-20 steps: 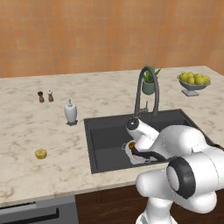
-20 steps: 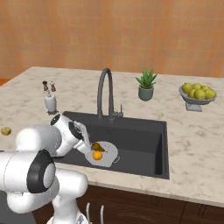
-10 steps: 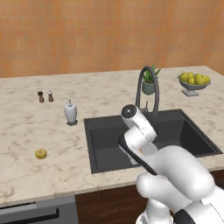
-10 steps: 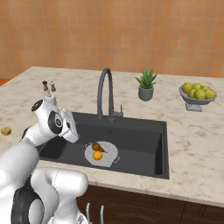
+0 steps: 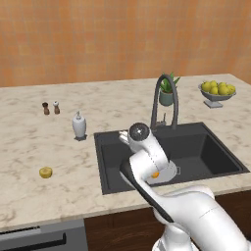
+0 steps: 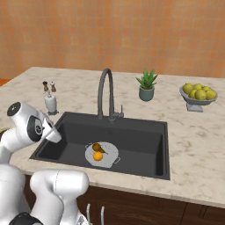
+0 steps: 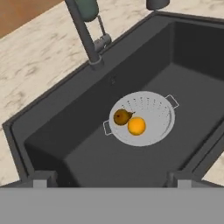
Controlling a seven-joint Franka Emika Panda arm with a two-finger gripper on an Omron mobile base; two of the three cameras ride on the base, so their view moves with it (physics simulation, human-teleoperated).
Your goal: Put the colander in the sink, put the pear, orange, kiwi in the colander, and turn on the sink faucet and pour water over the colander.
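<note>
Gripper: two small light grey fingertips [image 7: 40,179] stand far apart at the bottom of the hand view, jaws wide and holding nothing, raised above the front of the basin and looking down into it.
Sink: large dark grey rectangular basin [image 6: 140,132] set in the pale marbled stone counter [image 6: 193,145].
Colander: small round silvery-white perforated bowl with two little side handles [image 7: 153,114] sits on the sink floor, towards the front.
Pear: small golden-brown pear [image 7: 121,117] lies inside the colander, at one side.
Orange: small round bright orange fruit [image 7: 137,126] lies in the colander, touching the pear.
Kiwi: small round pale yellow-green fruit [image 5: 45,172] rests on the counter well to the left of the sink, apart from everything else.
Faucet: tall dark grey gooseneck tap [image 6: 105,93] rises behind the basin, spout arching over it.
Other things: white soap bottle [image 5: 79,125] stands near the sink's back left corner; two small shakers [image 5: 51,108] stand further back; a potted green plant [image 6: 146,85] and a grey footed bowl of yellow lemons [image 6: 198,95] stand to the right.
</note>
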